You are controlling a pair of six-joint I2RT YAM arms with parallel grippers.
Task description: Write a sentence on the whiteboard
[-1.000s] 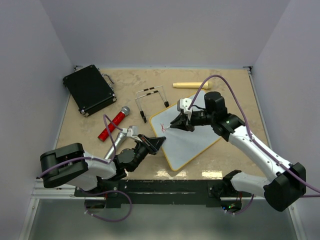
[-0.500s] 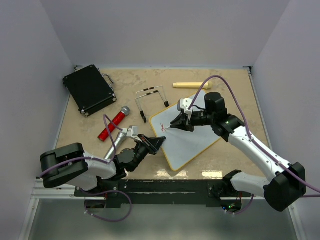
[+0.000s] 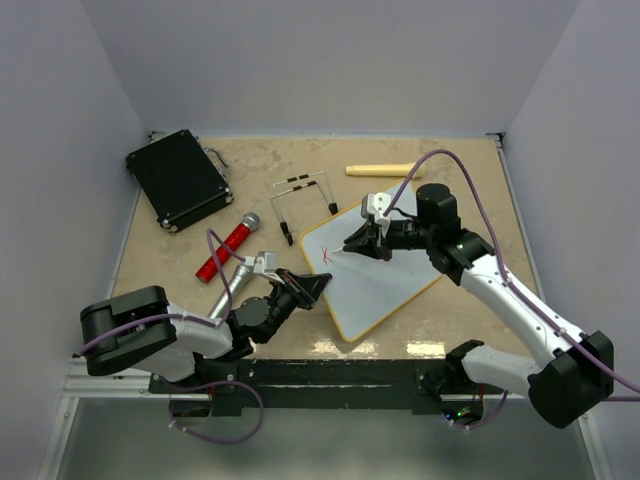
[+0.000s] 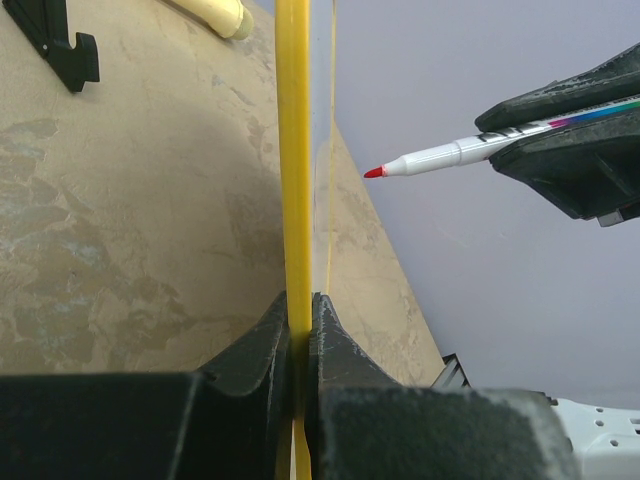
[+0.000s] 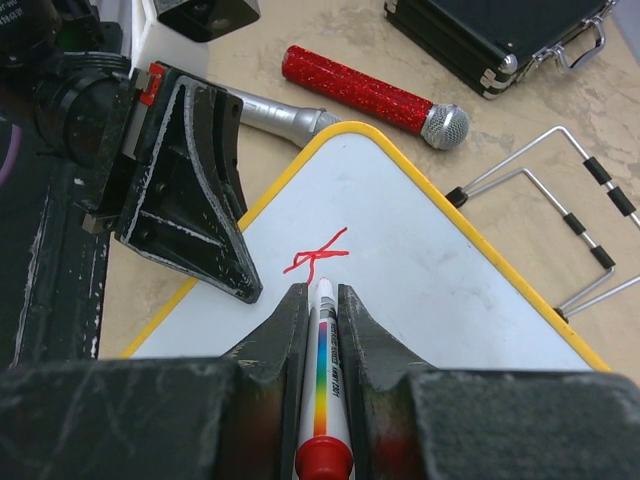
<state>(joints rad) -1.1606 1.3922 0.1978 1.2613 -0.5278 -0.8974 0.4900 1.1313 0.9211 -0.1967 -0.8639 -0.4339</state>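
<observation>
Tabletop (image 3: 460, 170): beige, whiteboard (image 3: 390, 285) angled on it.
Left gripper (image 4: 298, 305): mine, clamped on its edge.
Right gripper (image 5: 322, 292): pinching marker (image 5: 322, 360), tip hovering by red stroke (image 5: 316, 256); I'd touch down lightly.

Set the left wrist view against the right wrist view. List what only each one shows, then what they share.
Only the left wrist view: the whiteboard seen edge-on, its yellow frame pinched by the left gripper, and the marker with its red tip seemingly just off the board face. Only the right wrist view: the red mark written on the board, the microphone and the black case. Both: the board, the marker held by the right gripper, and the tan table.
</observation>
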